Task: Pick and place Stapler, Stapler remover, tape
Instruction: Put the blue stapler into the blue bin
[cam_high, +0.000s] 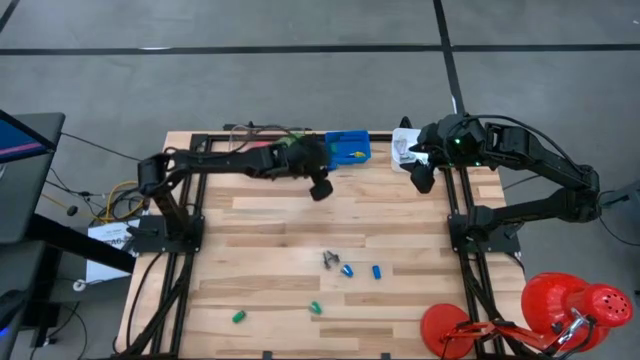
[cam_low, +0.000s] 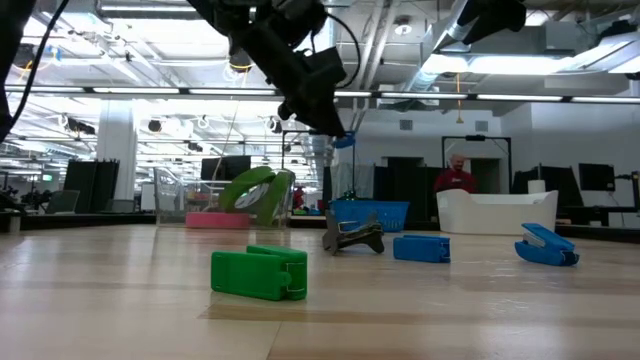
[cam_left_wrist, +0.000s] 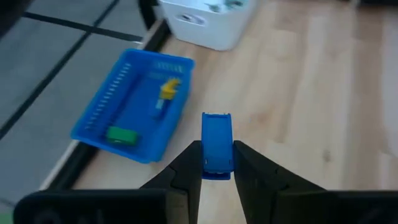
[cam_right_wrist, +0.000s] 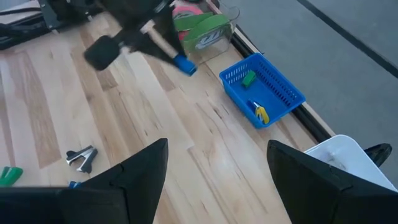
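Left tool (cam_left_wrist: 216, 163) clamped on a small blue stapler (cam_left_wrist: 216, 144), held clear above the table (cam_high: 270, 240) near its far edge, just beside the blue basket (cam_left_wrist: 106, 118). Right tool (cam_right_wrist: 217, 171) spread wide, nothing in it, hovering over the far right corner near the white bin (cam_high: 404, 148).

Table is light wood planks on a black frame, grey floor around it. Low view looks into an open workshop with ceiling lights, monitors and a person in red behind the white bin.

Counts:
- blue staplers: 3, one in the left tool, two (cam_high: 348, 270) (cam_high: 377, 271) lying mid-table
- green staplers: 3, two (cam_high: 239, 317) (cam_high: 314, 307) on the near part of the table, one (cam_left_wrist: 121, 135) in the basket
- yellow piece (cam_left_wrist: 168, 89) in the basket: 1, type unclear
- dark metal staple remover (cam_high: 330, 259): 1, mid-table, just beside the blue staplers
- tape rolls (cam_right_wrist: 193, 22): sit in a clear container at the far edge, next to the basket; pink and green show, exact count unclear

Red lamp (cam_high: 560, 305) standing at the near right corner.
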